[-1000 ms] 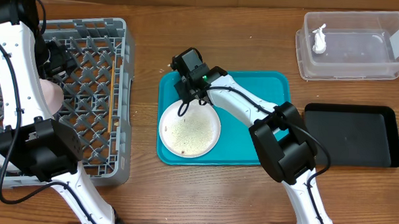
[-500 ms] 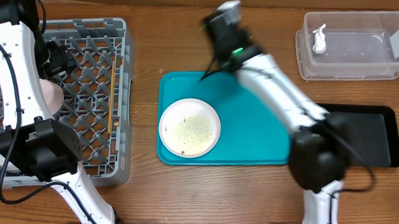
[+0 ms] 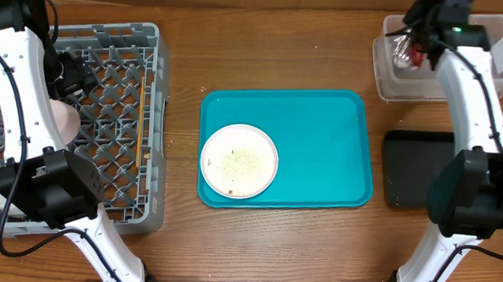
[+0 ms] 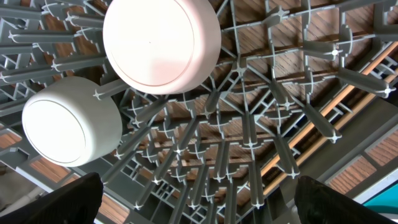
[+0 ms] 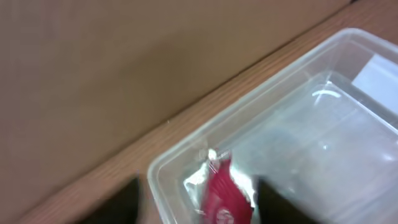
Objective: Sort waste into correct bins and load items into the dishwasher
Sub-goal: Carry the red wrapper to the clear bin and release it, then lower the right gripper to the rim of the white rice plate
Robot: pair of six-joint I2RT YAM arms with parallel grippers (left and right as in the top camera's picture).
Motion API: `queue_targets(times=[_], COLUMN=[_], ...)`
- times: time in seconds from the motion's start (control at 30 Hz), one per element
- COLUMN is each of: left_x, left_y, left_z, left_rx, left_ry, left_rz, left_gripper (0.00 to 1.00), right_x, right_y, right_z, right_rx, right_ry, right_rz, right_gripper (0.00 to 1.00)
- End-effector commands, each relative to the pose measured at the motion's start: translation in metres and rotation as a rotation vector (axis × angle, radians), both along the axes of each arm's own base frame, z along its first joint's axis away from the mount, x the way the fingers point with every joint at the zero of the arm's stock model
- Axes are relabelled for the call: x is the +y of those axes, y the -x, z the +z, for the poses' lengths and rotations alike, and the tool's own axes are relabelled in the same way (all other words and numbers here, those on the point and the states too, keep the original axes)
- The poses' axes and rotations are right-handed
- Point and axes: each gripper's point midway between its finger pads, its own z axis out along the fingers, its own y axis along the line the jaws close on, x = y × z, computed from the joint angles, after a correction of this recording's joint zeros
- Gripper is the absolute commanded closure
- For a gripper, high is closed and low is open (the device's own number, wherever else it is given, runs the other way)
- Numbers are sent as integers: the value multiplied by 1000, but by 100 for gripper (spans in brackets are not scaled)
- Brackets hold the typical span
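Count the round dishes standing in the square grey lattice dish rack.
2. A white-pinkish round bowl lies in the rack, and a white round cup sits beside it. The left arm covers part of the rack overhead, so others may be hidden.

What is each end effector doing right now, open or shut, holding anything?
Left end effector: open, holding nothing.
Right end effector: blurred, with the red wrapper between its jaws; opening to release it.

Bright, even light; one view blurred.
Overhead sharp, shadows soft. Left wrist crisp on rack, bottom corners dark. Right wrist: motion blur smears tub & wrapper.
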Motion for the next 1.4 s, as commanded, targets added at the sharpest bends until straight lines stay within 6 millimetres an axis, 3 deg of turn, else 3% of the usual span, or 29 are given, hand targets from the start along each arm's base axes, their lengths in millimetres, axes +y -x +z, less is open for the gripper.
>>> queue_targets(times=[0.0, 0.17, 0.27, 0.37, 0.47, 0.53, 0.57, 0.6, 0.73, 0.87, 0.9, 0.93, 1.03, 1.2, 1.37], left_x=[2, 2, 2, 2, 2, 2, 2, 2, 2, 2, 2, 2, 2, 2, 2], left_y=[-1, -1, -1, -1, -1, -1, -1, -1, -1, -1, -1, -1, -1, -1, -1], left_z=[12, 12, 12, 12, 12, 12, 12, 12, 12, 12, 12, 12, 12, 12, 12], left_rx=[-28, -29, -28, -29, -29, -29, -29, -29, -29, -28, -29, -29, -29, -29, -28], left_ry=[-24, -25, -24, -25, -25, -25, -25, -25, -25, -24, -25, -25, -25, -25, -24], left_rz=[-9, -9, -9, -9, -9, -9, -9, -9, -9, -9, -9, -9, -9, -9, -9], left_gripper=[0, 0, 0, 0, 0, 0, 0, 0, 0, 0, 0, 0, 0, 0, 0], right_x=[-4, -9, -9, -8, -1, 23, 58, 77, 129, 159, 172, 198, 232, 264, 282], right_y=[-4, 5, 12, 18, 31, 43, 61, 73, 125, 151, 158, 169, 186, 212, 233], right_z=[-6, -19, -13, 11, 49, 69, 87, 95, 105, 80, 73, 58, 27, -24, -74], right_rx=[-20, 41, 50, 14, -44, -61, -56, -48, 57, 209, 241, 300, 401, 548, 661], right_ry=[-88, -88, -89, -86, -101, -174, -289, -351, -567, -603, -585, -545, -458, -307, -204], right_rz=[-8, -26, -26, -25, 5, 108, 266, 356, 555, 609, 655, 730, 753, 638, 530], right_gripper=[4, 0, 0, 0, 0, 0, 0, 0, 0, 0, 0, 0, 5, 45, 51])
